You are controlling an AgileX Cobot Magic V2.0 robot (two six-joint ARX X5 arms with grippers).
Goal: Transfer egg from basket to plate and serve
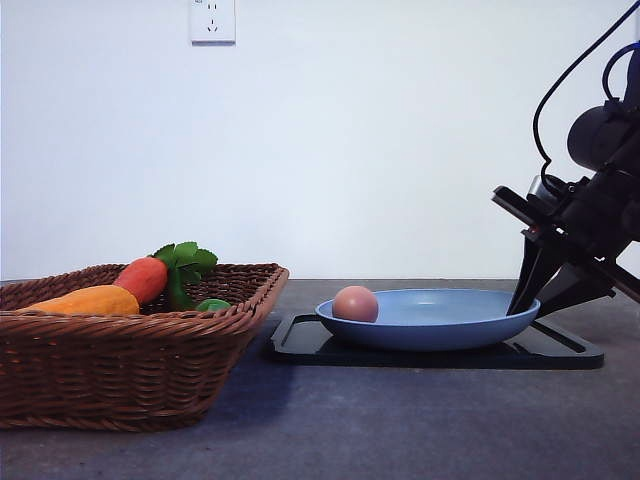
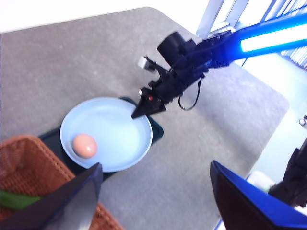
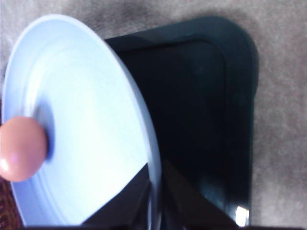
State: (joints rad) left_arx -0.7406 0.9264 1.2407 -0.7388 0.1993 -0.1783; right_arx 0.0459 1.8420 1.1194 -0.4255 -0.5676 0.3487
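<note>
Plain white wall (image 1: 400, 140) with socket (image 1: 212, 20), grey table (image 1: 400, 420).

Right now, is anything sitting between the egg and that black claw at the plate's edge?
No. In the left wrist view, bare blue plate separates the egg from the right gripper.

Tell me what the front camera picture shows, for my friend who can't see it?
A pinkish egg sits in a blue plate on a black tray, and the right gripper pinches the plate's rim. To the left, a brown wicker basket holds toy vegetables.
</note>
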